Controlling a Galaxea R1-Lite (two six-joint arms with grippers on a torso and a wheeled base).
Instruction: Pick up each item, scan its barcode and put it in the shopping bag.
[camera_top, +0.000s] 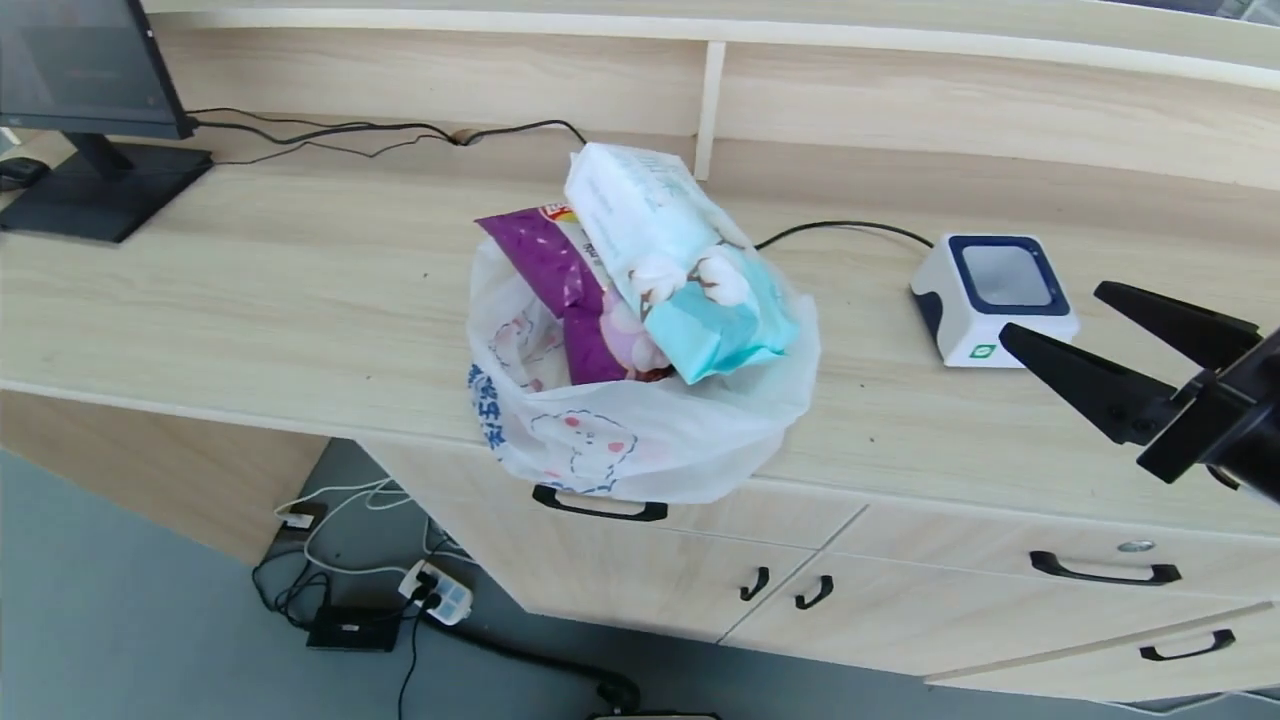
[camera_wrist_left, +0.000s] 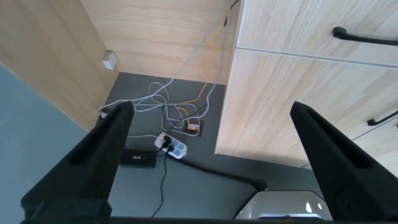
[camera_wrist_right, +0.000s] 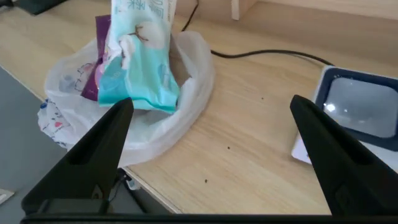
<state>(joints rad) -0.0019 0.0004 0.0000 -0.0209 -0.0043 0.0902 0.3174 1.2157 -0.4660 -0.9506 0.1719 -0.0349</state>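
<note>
My right pincer (camera_top: 1052, 312) stands wide, empty, beside the scanner (camera_top: 992, 300); my left pincer (camera_wrist_left: 210, 109) likewise wide. Shopping bag (camera_top: 640, 445) holds teal pack (camera_top: 672, 255) and purple packet (camera_top: 552, 265).

Pale wood counter (camera_top: 250, 290) with a raised back ledge (camera_top: 900, 110) — drawers (camera_top: 1000, 600) below, black handles (camera_top: 1105, 572). Grey floor (camera_top: 100, 620) beneath (loose cables (camera_top: 330, 520), a white power strip (camera_top: 440, 592)). A dark monitor (camera_top: 80, 70) stands far left.

Light wood counter (camera_top: 300, 290), drawers (camera_top: 1000, 590) below. Bearing: white bag (camera_top: 640, 440) at front edge, overhanging slightly; scanner (camera_top: 990, 300) to its right, well apart, cable (camera_top: 850, 228) trailing toward the back; monitor base (camera_top: 100, 190) at far left, wires (camera_top: 350, 127) behind.
</note>
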